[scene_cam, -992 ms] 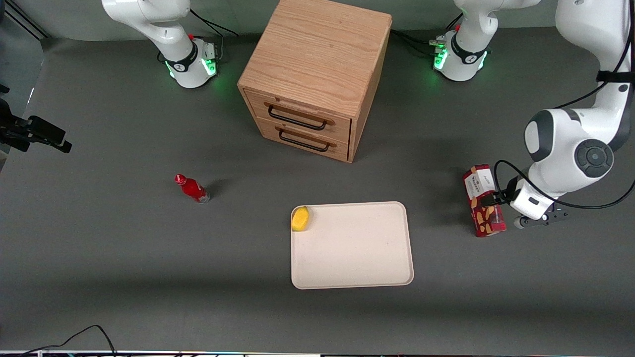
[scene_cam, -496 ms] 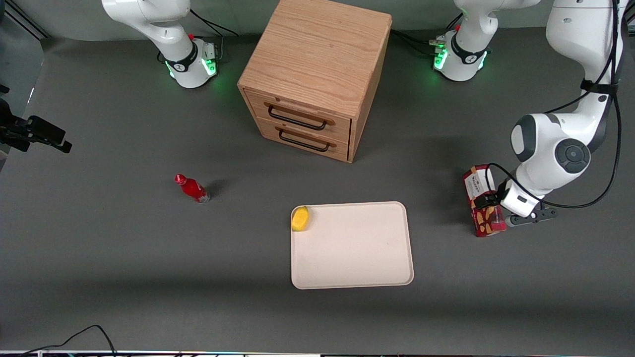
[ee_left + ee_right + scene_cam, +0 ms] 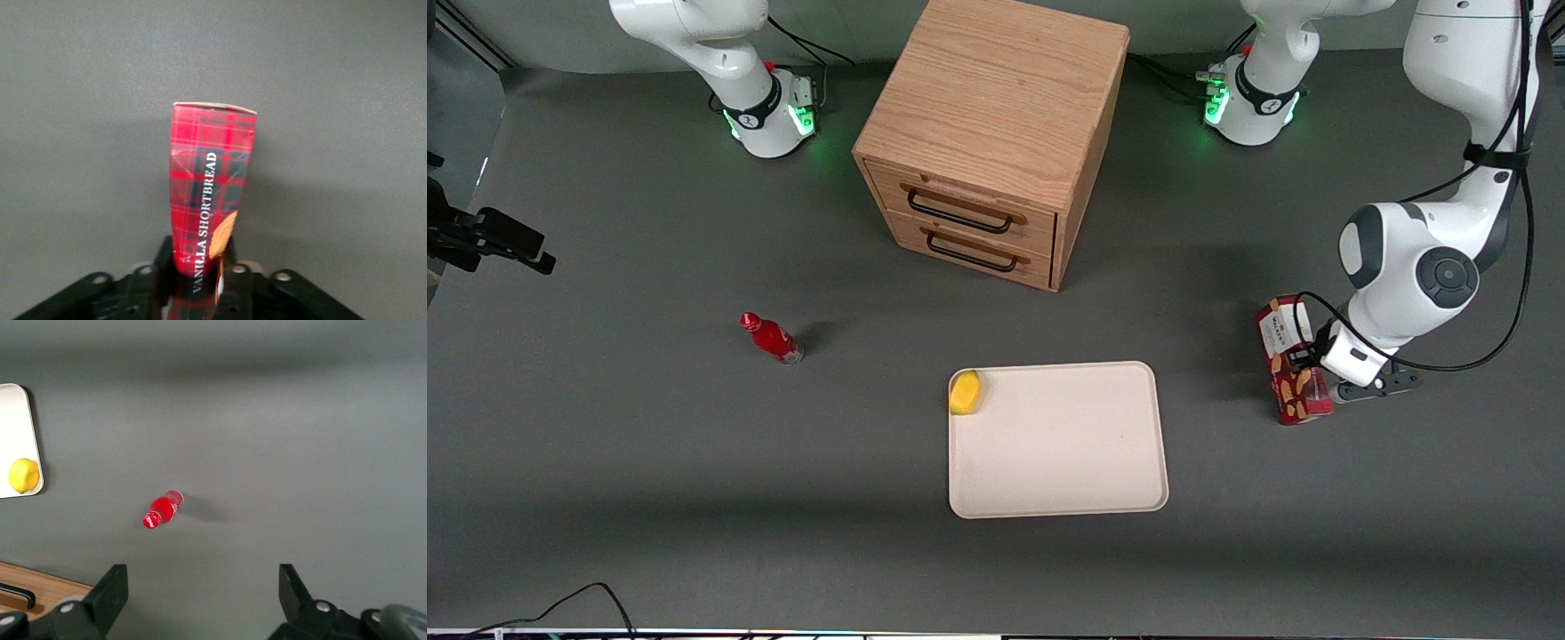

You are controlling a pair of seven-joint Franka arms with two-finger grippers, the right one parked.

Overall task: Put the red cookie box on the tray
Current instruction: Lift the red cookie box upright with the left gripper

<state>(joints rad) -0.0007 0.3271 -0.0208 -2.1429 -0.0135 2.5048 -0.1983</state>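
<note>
Over at the working arm's end of the counter (image 3: 649, 462), right on the target. Left gripper (image 3: 1304, 366) down low and in against the red cookie box (image 3: 1294, 396), coming at it from the side away from the tray (image 3: 1058, 444). From the wrist camera, a cleaner look: left gripper (image 3: 198, 263) straddling the red cookie box (image 3: 210, 173), jaws one on each long side and closed tight against the tartan card, no gap to be seen on either face. "VANILLA SHORTBREAD" in white down the carton, a tan cookie picture just by the grip. Gripped near the middle of its length; the carton sticking out both ahead of the jaws and behind them, plain grey counter all round it.

Box on the counter, not on the tray. White label end farther from the front camera, cookie-picture end nearer. Whether stood on end or laid flat, hard to call from here. Well apart from the tray, with a stretch of bare counter between them.

Tray flat on the counter, nearer the front camera than the wooden drawer cabinet (image 3: 996, 133). One yellow round fruit (image 3: 965, 392) tucked into a tray corner, against the rim. Small red bottle (image 3: 772, 338) out toward the parked arm's end, well apart from tray and box alike. Both cabinet drawers shut.
</note>
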